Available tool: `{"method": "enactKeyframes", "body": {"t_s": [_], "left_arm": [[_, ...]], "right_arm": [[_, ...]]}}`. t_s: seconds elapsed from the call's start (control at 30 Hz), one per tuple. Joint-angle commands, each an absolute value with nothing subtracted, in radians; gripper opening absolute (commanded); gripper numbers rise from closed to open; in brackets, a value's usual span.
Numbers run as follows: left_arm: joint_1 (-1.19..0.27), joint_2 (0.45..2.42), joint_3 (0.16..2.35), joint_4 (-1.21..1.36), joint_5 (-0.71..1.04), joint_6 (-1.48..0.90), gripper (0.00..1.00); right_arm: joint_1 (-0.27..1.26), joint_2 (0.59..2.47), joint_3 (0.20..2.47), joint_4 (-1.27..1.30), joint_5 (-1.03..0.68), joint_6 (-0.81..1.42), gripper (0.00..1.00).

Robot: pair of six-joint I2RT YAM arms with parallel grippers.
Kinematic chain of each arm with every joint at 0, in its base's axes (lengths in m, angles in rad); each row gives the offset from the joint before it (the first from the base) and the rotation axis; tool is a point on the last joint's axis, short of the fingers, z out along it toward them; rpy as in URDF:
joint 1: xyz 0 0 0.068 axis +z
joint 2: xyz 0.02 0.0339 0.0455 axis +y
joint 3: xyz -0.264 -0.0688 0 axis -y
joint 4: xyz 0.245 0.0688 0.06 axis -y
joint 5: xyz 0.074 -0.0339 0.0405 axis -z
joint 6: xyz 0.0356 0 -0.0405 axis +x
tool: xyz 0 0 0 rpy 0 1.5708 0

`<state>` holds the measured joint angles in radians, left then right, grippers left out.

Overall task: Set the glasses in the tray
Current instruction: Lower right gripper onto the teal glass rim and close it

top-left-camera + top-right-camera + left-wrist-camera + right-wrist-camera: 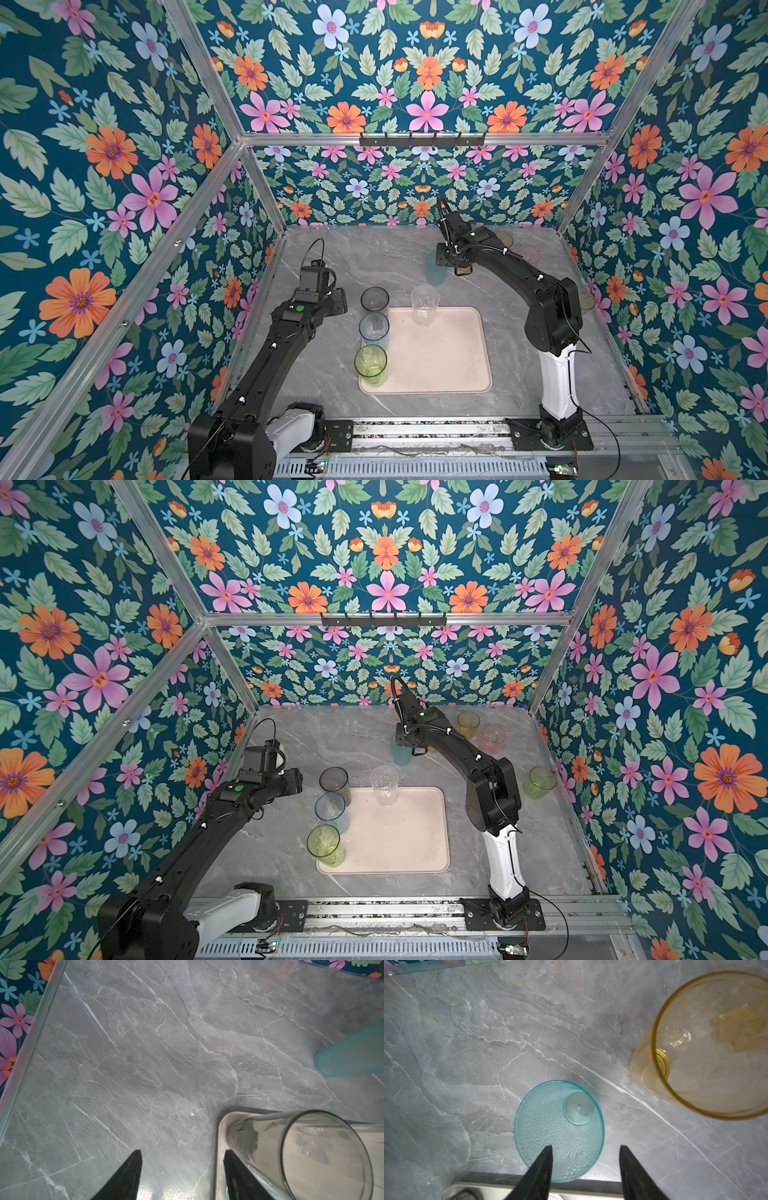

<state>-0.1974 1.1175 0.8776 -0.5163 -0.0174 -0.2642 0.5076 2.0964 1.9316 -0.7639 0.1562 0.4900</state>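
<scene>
So the tray (pixel 440 357) sits on the bench (pixel 353 257) around the middle, closer to the near edge, and four glasses are in it already. The smoky grey glass (pixel 375 299) is in the tray's far left corner, the pale blue glass (pixel 374 326) is right in front of it along the left rim, and the green glass (pixel 370 360) is down at the near left corner. The clear glass (pixel 424 303) stands alone by the far rim.

The left claw (pixel 182 1151) is spread fairly wide with nothing in it. It hangs over bare bench just off the tray's far left corner, right next to the grey one.

The right claw (pixel 584 1147) is spread about halfway over the teal glass (pixel 558 1126), which stands upright on the bench just past the tray's far rim. One prong is over the mouth and the other is outside the rim, not pinching as far as I can see.

The rest are still out on the bench. The amber glass (pixel 468 723) and pink glass (pixel 493 737) are near the far right corner, and a second green glass (pixel 540 782) is by the right edge.
</scene>
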Motion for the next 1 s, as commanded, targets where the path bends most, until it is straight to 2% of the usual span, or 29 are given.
{"method": "enactKeyframes", "body": {"t_s": [0.0,0.97], "left_arm": [[-0.197,1.115,0.879,-0.518,-0.018,-0.266,0.66],[-0.198,1.112,0.877,-0.517,-0.018,-0.266,0.66]], "right_arm": [[0.504,2.109,1.941,-0.754,0.143,0.511,0.52],[0.483,2.205,1.996,-0.77,0.114,0.535,0.47]]}}
